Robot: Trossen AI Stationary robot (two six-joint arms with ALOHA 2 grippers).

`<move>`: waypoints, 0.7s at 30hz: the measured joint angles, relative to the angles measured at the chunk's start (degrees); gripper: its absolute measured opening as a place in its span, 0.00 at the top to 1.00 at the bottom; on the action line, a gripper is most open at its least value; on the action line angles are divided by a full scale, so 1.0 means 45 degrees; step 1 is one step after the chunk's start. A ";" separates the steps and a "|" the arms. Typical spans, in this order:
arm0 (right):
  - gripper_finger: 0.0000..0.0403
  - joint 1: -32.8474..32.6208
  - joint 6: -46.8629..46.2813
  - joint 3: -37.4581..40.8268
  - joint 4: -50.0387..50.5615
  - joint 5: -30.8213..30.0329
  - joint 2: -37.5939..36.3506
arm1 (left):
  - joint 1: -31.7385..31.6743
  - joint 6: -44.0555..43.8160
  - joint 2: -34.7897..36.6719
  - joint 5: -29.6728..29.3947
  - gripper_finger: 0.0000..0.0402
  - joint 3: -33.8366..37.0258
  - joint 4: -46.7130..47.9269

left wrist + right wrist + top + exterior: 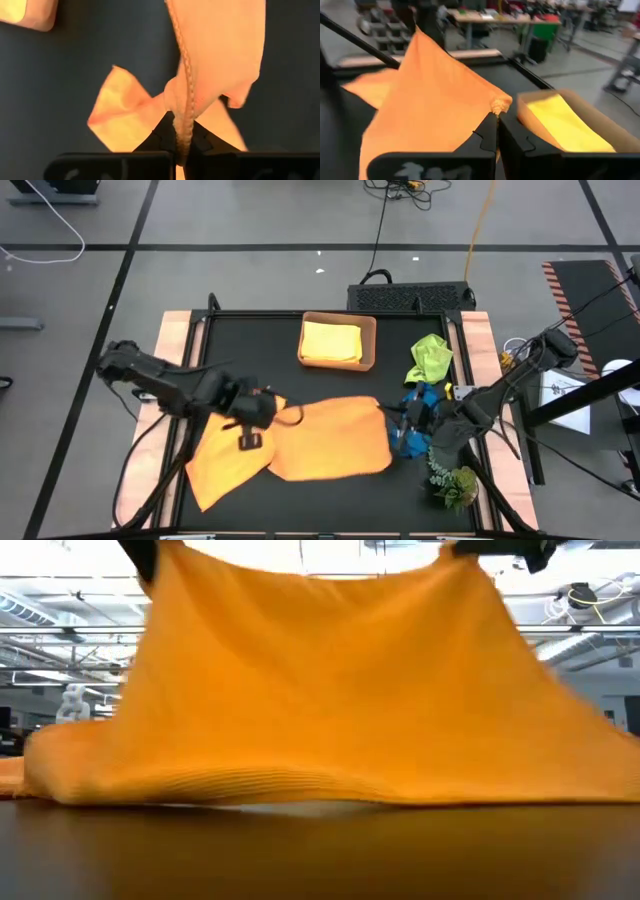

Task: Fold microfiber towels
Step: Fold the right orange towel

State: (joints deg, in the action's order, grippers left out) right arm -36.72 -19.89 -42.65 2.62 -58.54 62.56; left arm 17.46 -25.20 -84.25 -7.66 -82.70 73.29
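At the front of the dark surface [330, 330], closest to the low camera, one orange towel [335, 438] is stretched up off the tabletop like a tent, lower edge dragging on the surface. The left pincer [264, 408] is clenched on one corner of it, hemmed edge pinched right between its fingers [160, 137]. The right pincer [398, 418] is clamped on the opposite corner, so the cloth hangs between the two arms. A second orange towel [225, 460] lies flat just beside it on the left, partly underneath. Over to the right there's a plant sprig [452, 482] near the front edge and a blue towel [420, 420] crumpled under the right arm. Further back, a lime green towel [431, 356] sits bunched up. Farthest back in the middle, the tan tray [368, 340] holds a folded yellow towel [331, 342].
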 joint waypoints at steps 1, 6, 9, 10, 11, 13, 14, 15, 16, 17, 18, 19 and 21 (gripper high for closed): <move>1.00 0.0170 -0.0327 0.0000 0.0437 -0.0007 -0.0013 | -0.0403 0.0426 -0.0178 0.0090 0.98 0.0000 -0.0003; 1.00 0.1183 -0.1696 0.0513 0.1987 0.0013 -0.0013 | -0.2230 0.2201 -0.1279 0.0788 0.97 0.0000 0.0002; 1.00 0.1845 -0.2237 0.1272 0.2260 0.0160 -0.0031 | -0.3100 0.3107 -0.2175 0.1380 0.99 0.0000 0.0060; 1.00 0.2103 -0.2377 0.1568 0.2252 0.0424 -0.0065 | -0.3335 0.3380 -0.2451 0.1466 0.99 0.0000 0.0090; 1.00 0.2343 -0.2534 0.1852 0.2245 0.0673 -0.0107 | -0.3536 0.3648 -0.2710 0.1541 0.98 0.0000 0.0155; 1.00 0.2776 -0.2717 0.2401 0.2236 0.1042 -0.0268 | -0.3867 0.4113 -0.3185 0.1618 0.97 0.0000 0.0495; 1.00 0.2937 -0.2751 0.2642 0.2235 0.1073 -0.0391 | -0.4010 0.4301 -0.3415 0.1618 0.96 0.0000 0.0777; 1.00 0.3074 -0.2746 0.2876 0.2219 0.1073 -0.0557 | -0.4142 0.4414 -0.3606 0.1618 0.96 0.0000 0.1084; 1.00 0.3195 -0.2737 0.3074 0.2242 0.1073 -0.0750 | -0.4268 0.4477 -0.3756 0.1617 0.96 0.0000 0.1378; 1.00 0.3324 -0.2704 0.3236 0.2231 0.1090 -0.0987 | -0.4382 0.4476 -0.3851 0.1613 0.97 0.0000 0.1722; 1.00 0.3428 -0.2625 0.3363 0.2193 0.1122 -0.1228 | -0.4491 0.4403 -0.3899 0.1604 0.98 0.0000 0.2024; 1.00 0.3517 -0.2497 0.3458 0.2086 0.1223 -0.1513 | -0.4595 0.4252 -0.3932 0.1600 0.98 -0.0008 0.2299; 1.00 0.3669 -0.2113 0.3605 0.1886 0.1300 -0.2077 | -0.4744 0.3921 -0.3914 0.1497 0.99 -0.0019 0.2607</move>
State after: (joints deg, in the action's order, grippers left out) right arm -20.22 -29.40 -26.43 11.10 -52.69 53.21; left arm -3.89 -7.56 -101.86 -0.93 -82.78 85.02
